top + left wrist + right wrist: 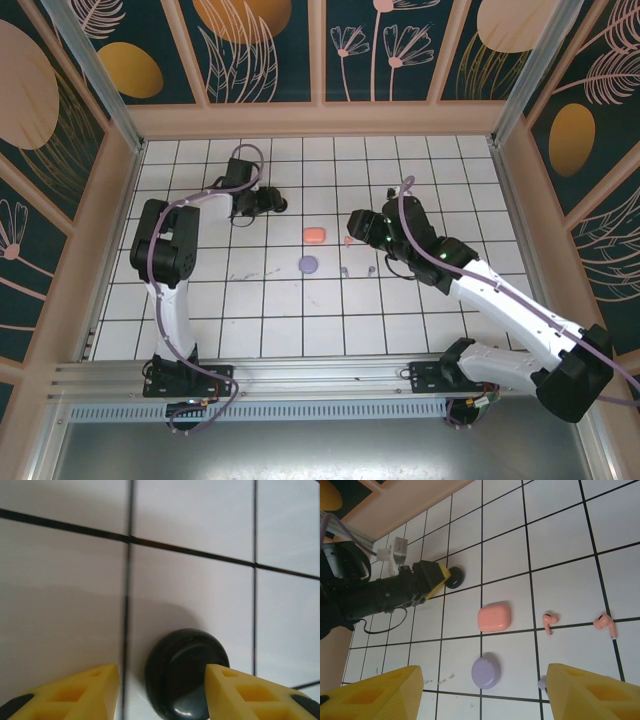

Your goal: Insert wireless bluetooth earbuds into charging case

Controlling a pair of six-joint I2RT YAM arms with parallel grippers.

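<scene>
A black round charging case lies on the white tiles between my left gripper's yellow fingers. The right finger meets its edge, the left finger stands apart, so the jaws are open. From above, that gripper is at the back left. My right gripper hangs open above a lilac round case and a salmon-pink case, both shut. Two pink earbuds lie to the right of the pink case. A lilac earbud peeks out beside the right finger.
From above, the pink case and lilac case lie mid-floor, with two small lilac earbuds to their right. The right arm stretches in from the near right. Wooden walls box the tiled floor.
</scene>
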